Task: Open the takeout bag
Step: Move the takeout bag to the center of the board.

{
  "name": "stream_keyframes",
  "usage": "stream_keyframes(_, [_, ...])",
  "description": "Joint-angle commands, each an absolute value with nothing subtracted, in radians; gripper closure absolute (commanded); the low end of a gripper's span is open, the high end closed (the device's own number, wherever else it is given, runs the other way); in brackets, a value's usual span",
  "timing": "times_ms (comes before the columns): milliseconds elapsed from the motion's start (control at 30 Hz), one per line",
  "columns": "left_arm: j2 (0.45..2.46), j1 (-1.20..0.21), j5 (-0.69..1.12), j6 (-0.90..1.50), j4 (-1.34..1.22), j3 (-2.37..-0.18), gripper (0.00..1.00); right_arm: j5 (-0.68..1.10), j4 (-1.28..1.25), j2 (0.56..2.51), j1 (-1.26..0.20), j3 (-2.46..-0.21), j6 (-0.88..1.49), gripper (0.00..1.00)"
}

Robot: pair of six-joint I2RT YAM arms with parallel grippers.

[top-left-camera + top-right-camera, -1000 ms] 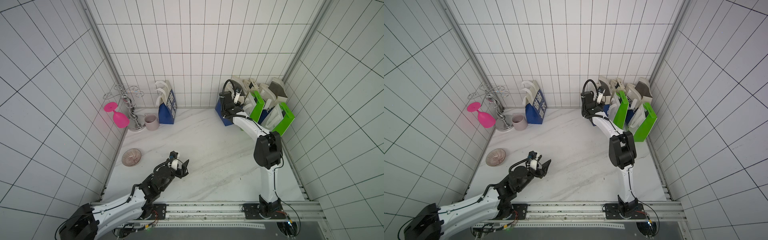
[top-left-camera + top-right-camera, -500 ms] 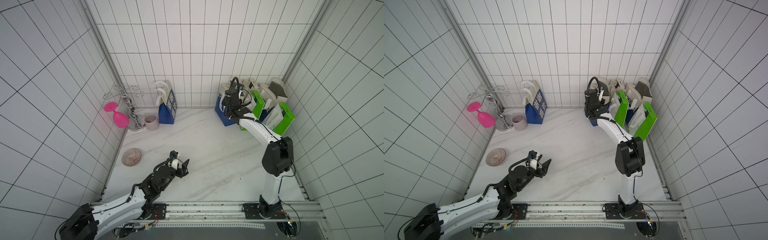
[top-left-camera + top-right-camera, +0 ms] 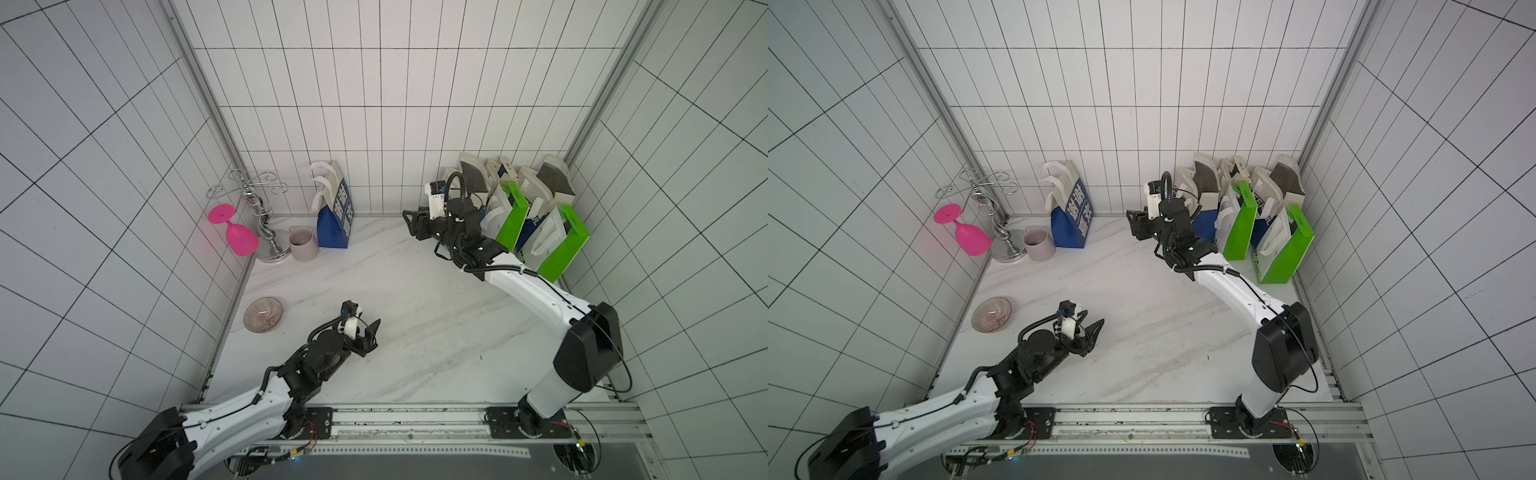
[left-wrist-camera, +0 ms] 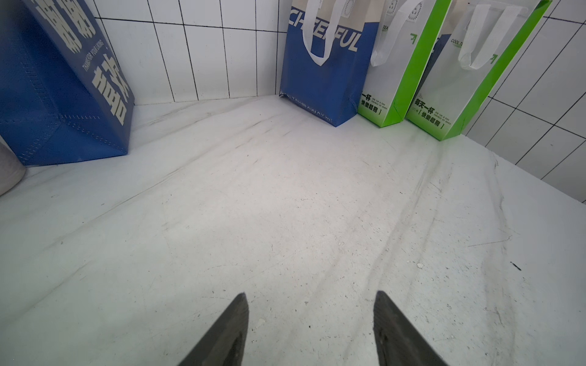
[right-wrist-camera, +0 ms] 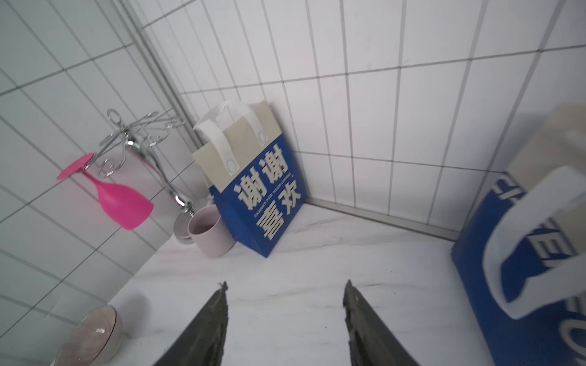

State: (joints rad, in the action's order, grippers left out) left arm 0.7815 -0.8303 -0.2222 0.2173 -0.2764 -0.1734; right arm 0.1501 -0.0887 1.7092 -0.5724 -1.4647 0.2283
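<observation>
At the far left of the bench [image 3: 415,299], a pink glass [image 3: 237,237] hangs tipped from a silver rack [image 3: 261,216]. A small bowl [image 3: 263,314] sits by the left wall. A mug [image 3: 302,244] stands just beside the rack's foot. Next comes a blue bag with white letters [image 3: 334,224] against the back wall.

The left pincer [image 3: 371,337] is low over the bench, jaws wide, holding nothing. The right pincer [image 3: 409,226] is near the back wall, jaws wide too, and empty.

Just to its right stands the takeout bag [image 3: 1204,226], blue with a tan top. The pincer is not touching it. Green bags [image 3: 513,220] stand beside it in the corner.
</observation>
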Motion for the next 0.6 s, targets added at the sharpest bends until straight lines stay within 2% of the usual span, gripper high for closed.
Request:
stream_keyframes(0, [0.746,-0.827,-0.214,0.215,-0.223,-0.216,0.37,0.370,-0.128,1.827,-0.585,-1.614,0.149,0.41])
stream_keyframes(167, [0.658,-0.825,-0.286,0.274,-0.226,-0.179,0.36,0.459,-0.250,1.999,-0.604,-1.710,0.133,0.40])
stream_keyframes(367, [0.548,-0.818,-0.407,0.371,0.104,-0.367,0.36,0.445,-0.339,2.197,-0.642,-1.863,0.074,0.36])
stream_keyframes(567, [0.486,-0.793,-0.428,0.428,0.369,-0.581,0.36,0.359,-0.386,2.440,-0.677,-2.144,0.102,0.33])
